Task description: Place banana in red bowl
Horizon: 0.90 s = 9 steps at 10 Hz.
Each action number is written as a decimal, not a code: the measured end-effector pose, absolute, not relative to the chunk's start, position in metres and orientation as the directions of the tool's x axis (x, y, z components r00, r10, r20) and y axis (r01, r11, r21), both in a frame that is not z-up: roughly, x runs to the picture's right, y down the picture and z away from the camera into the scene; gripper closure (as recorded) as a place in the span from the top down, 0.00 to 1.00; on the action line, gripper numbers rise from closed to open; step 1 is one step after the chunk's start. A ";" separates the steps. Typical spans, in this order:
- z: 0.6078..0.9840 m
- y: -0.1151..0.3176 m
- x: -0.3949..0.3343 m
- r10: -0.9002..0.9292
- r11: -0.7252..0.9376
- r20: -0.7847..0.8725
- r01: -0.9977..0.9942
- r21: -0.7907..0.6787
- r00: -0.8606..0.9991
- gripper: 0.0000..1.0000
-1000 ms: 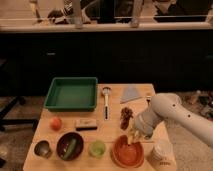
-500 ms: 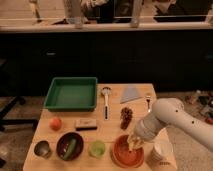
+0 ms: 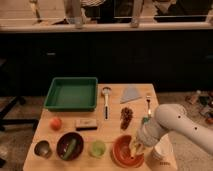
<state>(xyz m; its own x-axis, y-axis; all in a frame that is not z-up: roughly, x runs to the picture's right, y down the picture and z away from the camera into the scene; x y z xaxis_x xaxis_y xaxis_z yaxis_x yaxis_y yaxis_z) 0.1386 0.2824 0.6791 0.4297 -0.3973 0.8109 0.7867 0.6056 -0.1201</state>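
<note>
The red bowl [image 3: 125, 152] stands near the table's front edge, right of centre. My gripper [image 3: 136, 145] hangs at the end of the white arm [image 3: 172, 122], which reaches in from the right, and sits over the bowl's right side. It is shut on the banana [image 3: 135, 146], a small pale-yellow piece just above the bowl's inside at the right rim. Most of the banana is hidden by the gripper.
A white cup [image 3: 161, 151] stands right of the red bowl, under the arm. A green cup [image 3: 97, 148], a dark bowl [image 3: 70, 146] with a green vegetable and a metal cup [image 3: 42, 148] stand to its left. Grapes [image 3: 127, 116], a fork [image 3: 148, 102] and a green tray [image 3: 71, 93] lie behind.
The arm has moved a little towards the table's front edge, bringing the gripper with the banana from above the bowl's far side to over the bowl's right side.
</note>
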 end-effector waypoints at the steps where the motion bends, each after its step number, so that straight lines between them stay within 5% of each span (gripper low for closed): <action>1: 0.679 0.288 0.139 -0.388 0.601 0.817 0.789 -0.126 0.426 0.02; 9: 0.680 0.290 0.138 -0.385 0.595 0.822 0.794 -0.126 0.419 0.03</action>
